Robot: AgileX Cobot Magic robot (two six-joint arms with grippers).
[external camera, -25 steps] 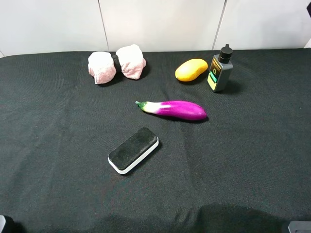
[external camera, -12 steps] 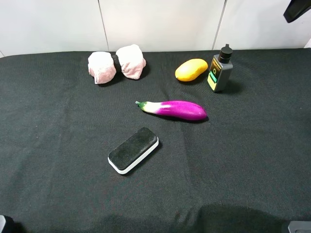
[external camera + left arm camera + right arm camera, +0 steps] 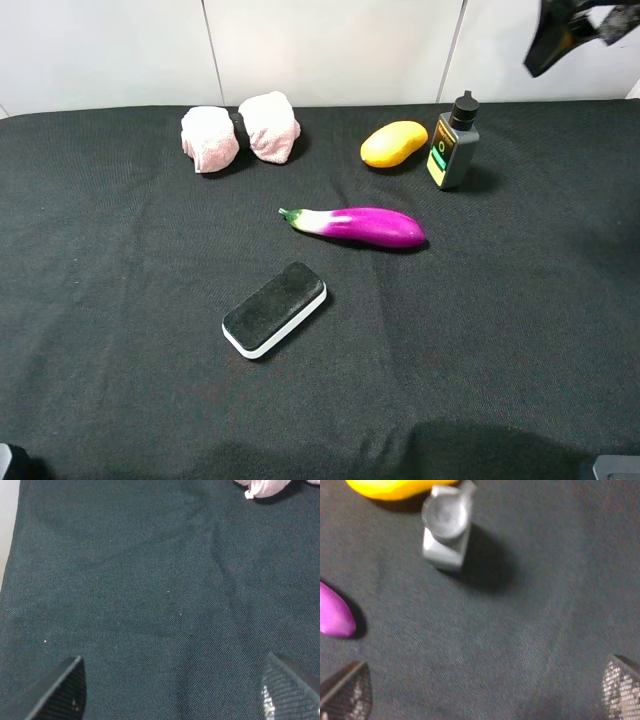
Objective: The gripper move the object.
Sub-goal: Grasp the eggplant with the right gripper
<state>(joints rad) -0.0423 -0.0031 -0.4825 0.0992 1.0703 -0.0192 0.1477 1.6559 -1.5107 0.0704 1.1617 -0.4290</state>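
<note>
Eggplant (image 3: 355, 226) is lying mid-frame, untouched. I am hovering my right gripper (image 3: 482, 695) wide open, empty, risking toppling the bottle (image 3: 452, 150) nearby.

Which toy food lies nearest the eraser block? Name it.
The purple eggplant, lying mid-table just behind the eraser block; the yellow mango sits farther back beside the bottle.

A black cloth (image 3: 120, 300) covers the table. At the back, two pink rolled towels (image 3: 268, 126) sit side by side with a dark strip between them. Farther along, a yellow mango (image 3: 393, 143) lies just beside an upright grey bottle (image 3: 452, 152) with a black cap. Nearer the front, a black-topped white eraser (image 3: 274, 309) lies diagonally, apart from the rest.
</note>
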